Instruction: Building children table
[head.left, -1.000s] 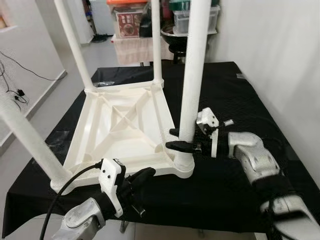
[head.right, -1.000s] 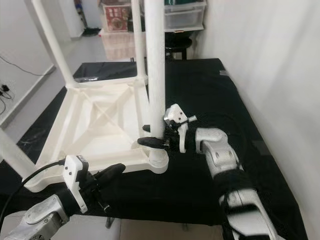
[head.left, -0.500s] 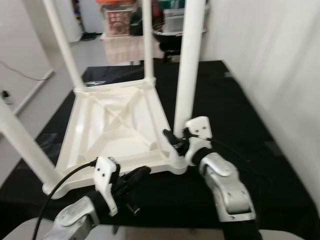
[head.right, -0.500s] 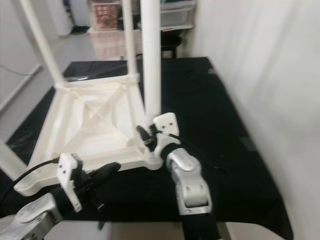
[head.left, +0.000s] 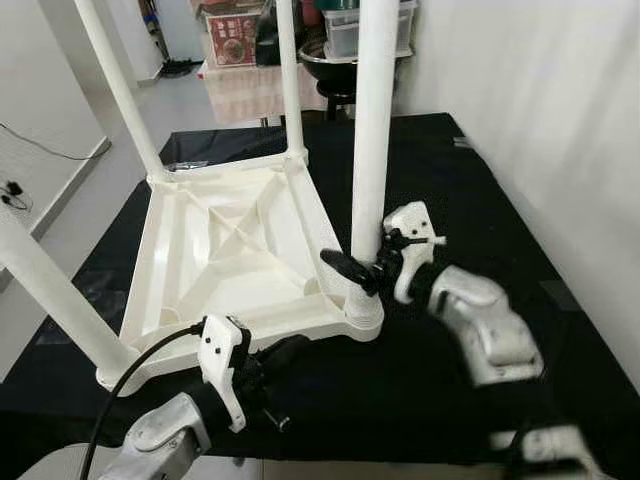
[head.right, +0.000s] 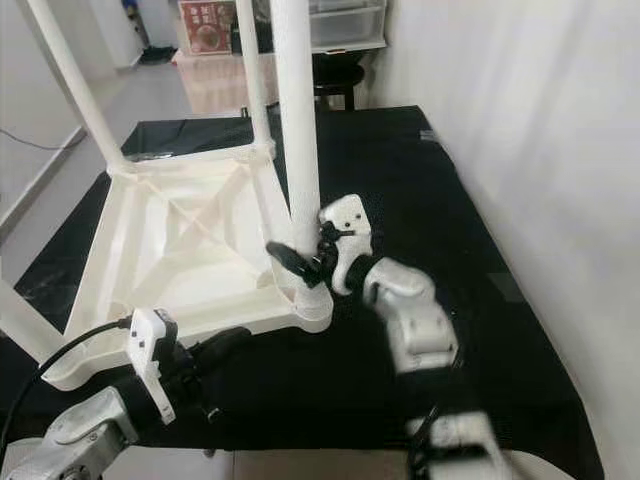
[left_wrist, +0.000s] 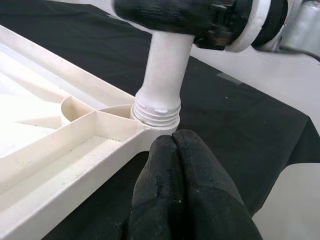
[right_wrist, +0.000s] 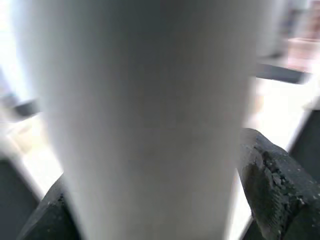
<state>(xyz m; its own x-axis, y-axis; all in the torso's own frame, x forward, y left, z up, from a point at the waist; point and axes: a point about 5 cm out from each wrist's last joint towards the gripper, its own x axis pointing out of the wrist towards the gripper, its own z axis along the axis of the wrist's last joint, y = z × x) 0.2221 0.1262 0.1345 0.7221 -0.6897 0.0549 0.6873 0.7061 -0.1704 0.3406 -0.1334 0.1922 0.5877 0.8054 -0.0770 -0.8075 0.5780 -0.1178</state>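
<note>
A white plastic children's table (head.left: 230, 250) lies upside down on the black-covered worktable (head.left: 470, 190), its legs pointing up. My right gripper (head.left: 362, 268) is shut on the near right leg (head.left: 372, 120) just above its threaded socket. In the right wrist view the leg (right_wrist: 150, 110) stands between the black fingers (right_wrist: 272, 180). My left gripper (head.left: 285, 352) is shut on nothing, low at the front edge. Its fingertips (left_wrist: 185, 190) sit just in front of the tabletop's rim, below that leg's socket (left_wrist: 157, 112).
Three more legs rise at the near left (head.left: 50, 300), far left (head.left: 120, 85) and far right (head.left: 290, 75). A white wall (head.left: 560, 120) runs along the right side. Storage boxes (head.left: 235, 40) and a dark stool (head.left: 335, 70) stand behind the worktable. Grey floor (head.left: 90, 180) lies to the left.
My right forearm has swung about while its gripper stays on the near right leg, and it is blurred now. The camera shifted a little. The left gripper has kept its place.
</note>
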